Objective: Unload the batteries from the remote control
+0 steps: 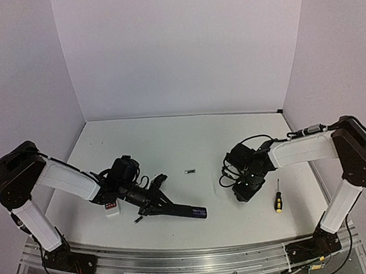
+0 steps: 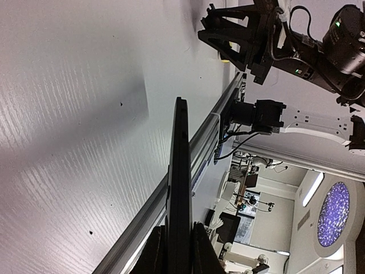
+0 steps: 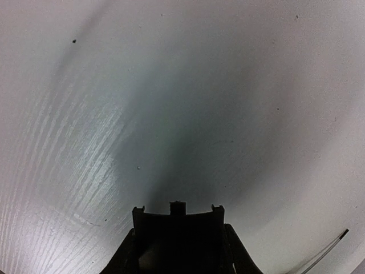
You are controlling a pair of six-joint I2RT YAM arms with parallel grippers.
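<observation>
My left gripper (image 1: 151,203) is shut on the long black remote control (image 1: 185,210), which lies low over the table near the front. In the left wrist view the remote (image 2: 181,165) shows edge-on, clamped between the fingers (image 2: 153,251). One battery (image 1: 189,171) lies on the table in the middle. Another battery (image 1: 139,219) lies just in front of the left gripper. My right gripper (image 1: 245,190) is shut on the small flat black cover (image 3: 178,224), just above the table at the right.
A yellow-and-black-handled screwdriver (image 1: 278,200) lies right of the right gripper; its tip (image 3: 328,249) shows in the right wrist view. A small white and red object (image 1: 112,209) sits by the left arm. The metal rail (image 1: 193,260) runs along the front edge.
</observation>
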